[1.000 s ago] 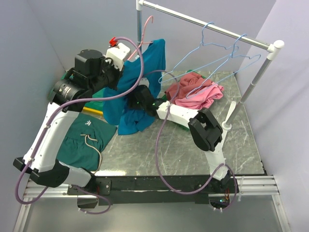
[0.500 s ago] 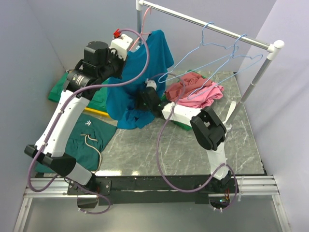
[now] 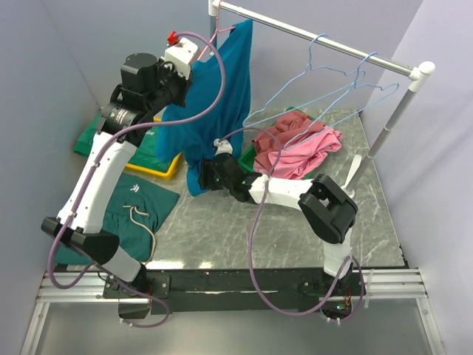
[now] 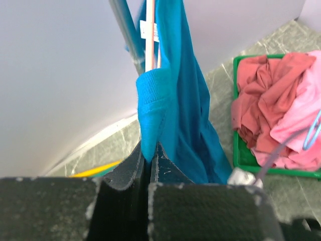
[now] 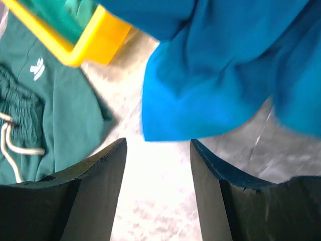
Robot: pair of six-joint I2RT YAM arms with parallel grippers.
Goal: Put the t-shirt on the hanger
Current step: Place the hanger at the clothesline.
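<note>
The teal-blue t-shirt (image 3: pixel 216 103) hangs high at the left end of the rail, draped over the thin pink hanger (image 3: pixel 224 31), most of which the cloth hides. My left gripper (image 3: pixel 198 68) is raised beside the rail and shut on a folded edge of the t-shirt (image 4: pixel 153 110). The pink wire (image 4: pixel 149 35) runs up just behind that fold. My right gripper (image 3: pixel 205 177) is open and empty, low over the table under the shirt's hem. In the right wrist view the hem (image 5: pixel 215 90) hangs just beyond the open gripper (image 5: pixel 158 143), not touching it.
Light blue wire hangers (image 3: pixel 325 81) hang on the rail (image 3: pixel 347 49). Pink and maroon clothes (image 3: pixel 299 144) fill a green tray (image 4: pixel 236 145). A yellow tray (image 3: pixel 159 168) and a green garment with a white drawstring (image 3: pixel 126 214) lie at the left. Walls stand close on both sides.
My left gripper has lifted the t-shirt up towards the left end of the rail. My right gripper has moved back towards me, out of the cloth, and is now below the hem.
</note>
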